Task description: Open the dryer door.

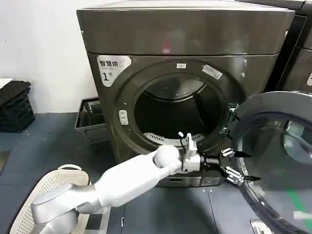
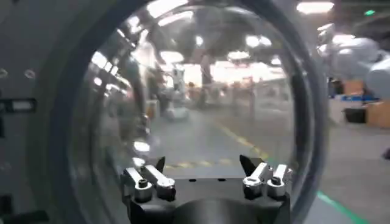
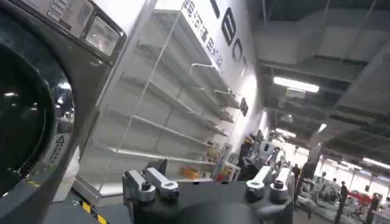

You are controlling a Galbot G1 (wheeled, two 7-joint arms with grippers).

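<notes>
The dryer [image 1: 185, 34] is a bronze-grey front-loader with a white "1" label [image 1: 113, 68]. Its drum opening [image 1: 180, 112] is exposed. The dryer door [image 1: 265, 146] stands swung out to the right, its grey inner face and domed tinted glass turned toward my head camera. My left arm reaches across from the lower left. My left gripper [image 1: 245, 167] is open at the door's inner edge, holding nothing. In the left wrist view the left gripper [image 2: 203, 164] faces the door glass [image 2: 201, 103] close up. My right gripper [image 3: 210, 170] is open and empty, parked away from the door.
A darker machine [image 1: 300, 58] stands right of the dryer. A grey bin [image 1: 90, 119] sits against the dryer's left side, a black crate [image 1: 14, 105] farther left. A white perforated basket [image 1: 48, 190] lies by my left arm. White shelving [image 3: 170, 109] flanks a grey machine [image 3: 36, 115].
</notes>
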